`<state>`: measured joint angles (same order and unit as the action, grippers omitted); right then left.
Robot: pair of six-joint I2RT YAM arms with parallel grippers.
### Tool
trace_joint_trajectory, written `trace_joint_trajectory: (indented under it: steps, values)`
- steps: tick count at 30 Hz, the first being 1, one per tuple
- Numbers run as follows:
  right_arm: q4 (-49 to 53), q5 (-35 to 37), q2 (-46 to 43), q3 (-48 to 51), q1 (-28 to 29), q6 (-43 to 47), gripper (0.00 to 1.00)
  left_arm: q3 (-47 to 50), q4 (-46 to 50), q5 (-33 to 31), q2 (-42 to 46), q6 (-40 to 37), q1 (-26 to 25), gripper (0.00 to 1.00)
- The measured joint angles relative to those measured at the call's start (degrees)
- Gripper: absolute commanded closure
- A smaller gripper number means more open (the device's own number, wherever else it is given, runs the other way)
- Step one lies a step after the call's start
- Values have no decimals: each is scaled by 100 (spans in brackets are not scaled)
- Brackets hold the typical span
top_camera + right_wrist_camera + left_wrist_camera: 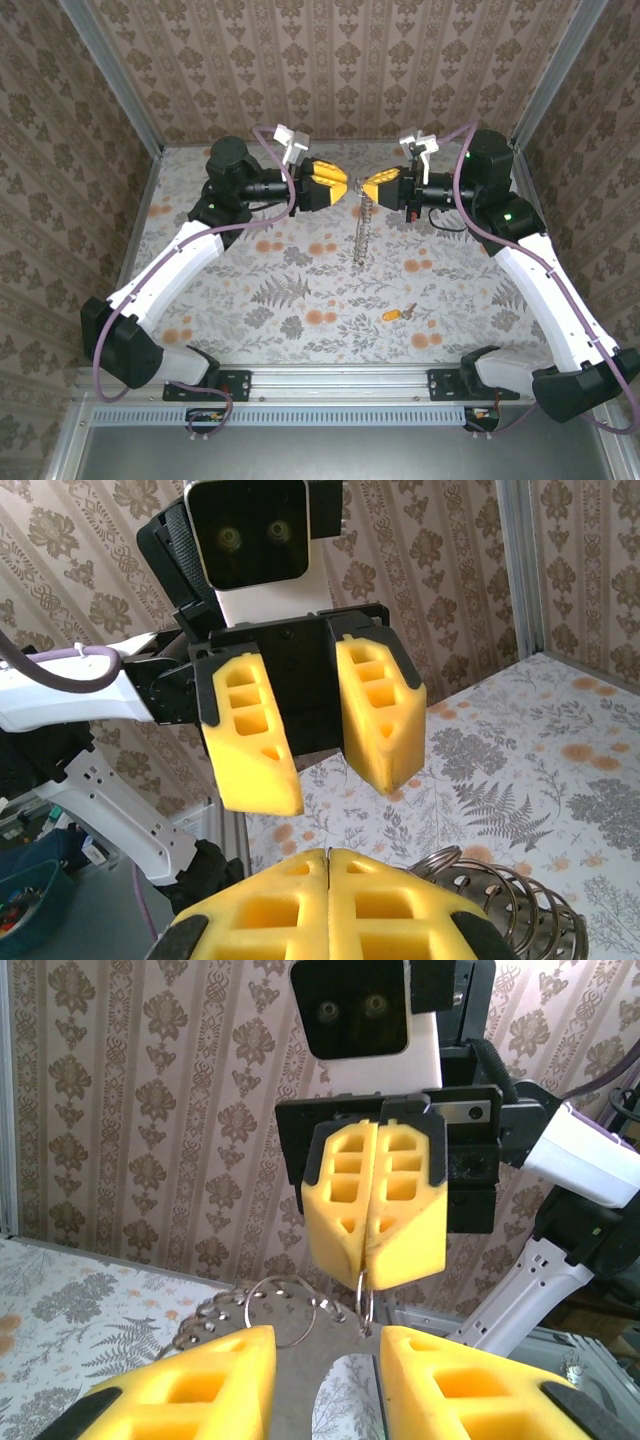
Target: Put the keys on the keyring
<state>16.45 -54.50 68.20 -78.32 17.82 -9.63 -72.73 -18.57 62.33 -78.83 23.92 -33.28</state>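
The right gripper (367, 190) is clamping the dangling keyring (362, 230) at far centre, the left gripper (346, 188) is facing it with fingers apart, and the key (398, 313) is lying nearer, rightward.

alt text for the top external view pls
Above a floral table, the right claw is shut on the keyring, a chain hanging down, and the open left claw faces it tip to tip. The orange-headed key lies on the table toward the lower right.

Damask wallpaper walls (330, 60), floral tabletop (300, 290), possibly metal corner posts (110, 70)
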Motion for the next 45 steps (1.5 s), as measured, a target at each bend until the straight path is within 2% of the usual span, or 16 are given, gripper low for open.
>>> trace_joint_trajectory:
  steps: [11, 30, 42, 45]
  values:
    - [-160, -4, 11, 44, 0, -120, 100, 13, -378, 256, -131, 295, -17, 64]
    - [-299, -170, 249, 92, 0, -149, 100, -262, -350, 612, -385, 306, -120, 63]
    - [-365, -173, 269, 105, 0, -256, 100, -269, -11, 654, -485, 192, -120, 61]
    - [-407, -175, 269, 125, 0, -278, 100, -271, -11, 656, -485, 179, -122, 64]
